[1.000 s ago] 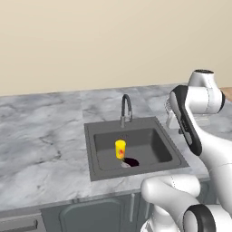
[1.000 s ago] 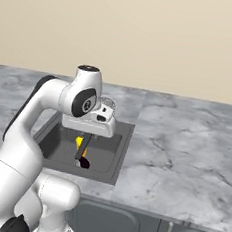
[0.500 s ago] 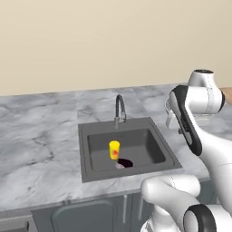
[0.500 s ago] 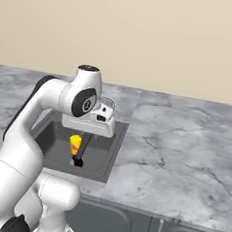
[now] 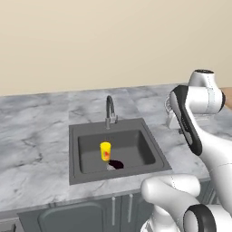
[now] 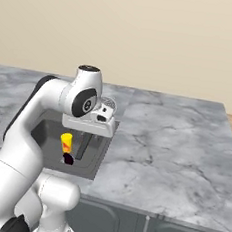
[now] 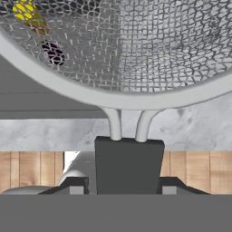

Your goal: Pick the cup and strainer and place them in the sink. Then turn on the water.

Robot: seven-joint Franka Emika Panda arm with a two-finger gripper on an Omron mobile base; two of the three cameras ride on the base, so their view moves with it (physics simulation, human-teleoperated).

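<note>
- Grey-white marble countertop (image 5: 36, 136) runs below a plain beige wall (image 5: 90, 41), and grey cabinet fronts (image 5: 68, 219) show under its front edge.
- The sink (image 5: 74, 156) is a dark grey square basin sunk into the countertop; in the right base view the arm covers its left side and back, and much of its front and right is clear.
- The cup (image 5: 105, 151), yellow with a red-orange mark, stands upright on the sink floor, a little left of its middle and nearer the front wall. In the right base view it (image 6: 65, 142) shows just under the hand.
- A small dark oval spot (image 5: 116, 165) lies on the sink floor just beside the cup, toward the front; I cannot tell what it is.
- The tap (image 5: 109, 111), a thin dark arched spout, stands at the middle of the sink's back rim. No stream is seen.
- The gripper (image 7: 129, 181) is clamped on the dark handle of the strainer (image 7: 136, 59); the tips themselves are small and partly cut off at the bottom of the hand view.
- The strainer head is cut off by the top and both sides of the hand view; through its mesh the cup and the dark spot look blurred.
- In the left base view the strainer (image 5: 171, 111) is mostly hidden behind the arm, above the countertop to the right of the sink.
</note>
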